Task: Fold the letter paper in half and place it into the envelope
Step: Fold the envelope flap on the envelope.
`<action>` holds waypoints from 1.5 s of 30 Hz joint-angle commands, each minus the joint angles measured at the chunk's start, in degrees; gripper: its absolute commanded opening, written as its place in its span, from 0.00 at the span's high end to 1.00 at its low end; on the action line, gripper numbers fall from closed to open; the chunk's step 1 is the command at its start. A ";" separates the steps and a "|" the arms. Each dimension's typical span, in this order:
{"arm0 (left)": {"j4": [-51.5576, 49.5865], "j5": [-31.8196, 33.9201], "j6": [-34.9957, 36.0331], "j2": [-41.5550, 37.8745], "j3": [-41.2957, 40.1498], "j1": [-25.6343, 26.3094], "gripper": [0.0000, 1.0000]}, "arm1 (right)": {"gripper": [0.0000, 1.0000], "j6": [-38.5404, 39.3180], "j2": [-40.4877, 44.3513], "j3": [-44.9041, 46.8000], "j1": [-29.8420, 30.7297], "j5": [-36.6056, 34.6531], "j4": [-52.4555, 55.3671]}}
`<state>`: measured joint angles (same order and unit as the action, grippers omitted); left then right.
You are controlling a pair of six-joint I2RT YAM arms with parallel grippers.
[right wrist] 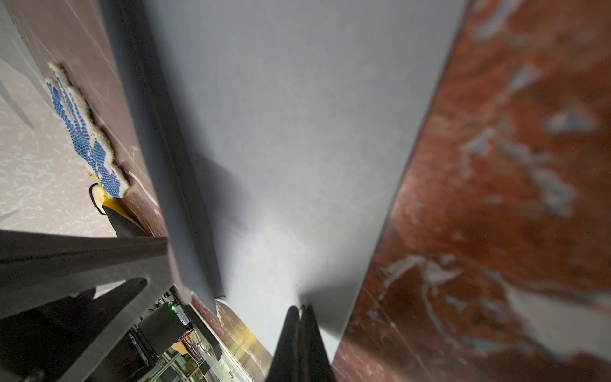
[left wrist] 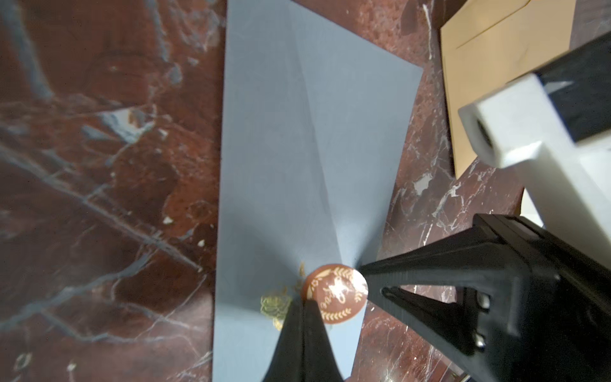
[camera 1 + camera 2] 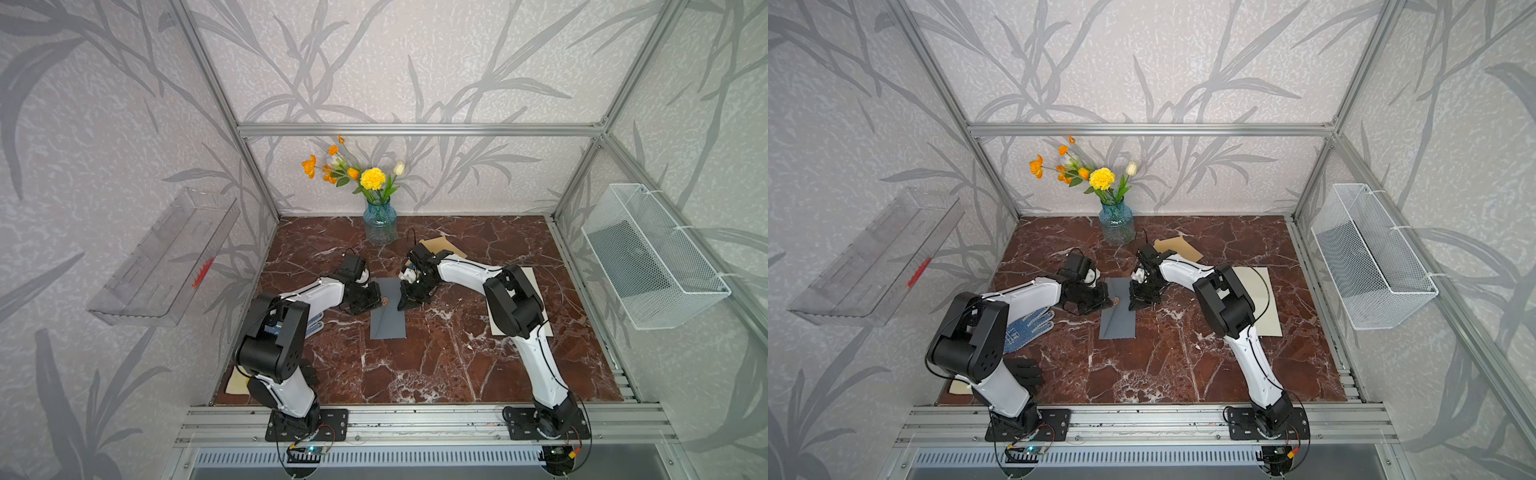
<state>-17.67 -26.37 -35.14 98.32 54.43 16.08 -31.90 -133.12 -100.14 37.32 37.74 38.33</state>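
We find the near middle of the table (image 3: pixel 424 370) bare and passable. Behind the grey envelope (image 3: pixel 388 320), a vase (image 3: pixel 380 226) blocks the back. A dotted glove (image 3: pixel 1030 328) lies on the left side, a white sheet (image 3: pixel 1266 320) on the right.

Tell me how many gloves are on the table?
2. The blue-dotted glove lies beside the left arm; the black glove sits by that arm's base. Others may be hidden.

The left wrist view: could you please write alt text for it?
A grey envelope lies on a red-brown marble table, the left gripper shut on its flap tip beside a round brown seal. The right gripper reaches the seal from the side.
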 commanded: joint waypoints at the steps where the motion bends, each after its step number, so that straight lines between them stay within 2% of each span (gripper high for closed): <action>1: 0.07 -0.19 0.48 2.31 1.85 0.18 1.00 | 1.00 0.34 -1.56 -0.66 0.55 -2.14 3.31; 12: -0.26 0.79 1.32 8.24 1.73 0.24 1.00 | 1.00 0.46 4.01 -1.63 1.26 0.17 2.86; 20: -1.98 1.23 2.23 8.08 2.03 0.31 1.00 | 1.00 -0.96 1.21 -5.98 1.79 0.53 1.88; 25: -2.77 1.58 2.18 7.45 2.48 0.27 1.00 | 1.00 0.74 -4.13 -11.81 1.80 -1.17 6.77; 32: -3.69 1.93 2.34 7.01 3.39 0.28 1.00 | 1.00 2.08 -7.33 -12.97 1.93 -2.00 8.21; 40: -4.99 3.02 3.19 6.81 3.69 0.18 1.00 | 1.00 2.83 -6.88 -9.20 1.72 -4.47 8.85; 45: -5.91 3.28 4.09 6.14 3.11 0.21 1.00 | 1.00 2.46 -9.26 -14.41 1.62 -4.85 11.07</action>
<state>-18.00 -26.63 -32.88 103.98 58.04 16.14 -29.98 -139.65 -112.38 39.03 36.84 44.51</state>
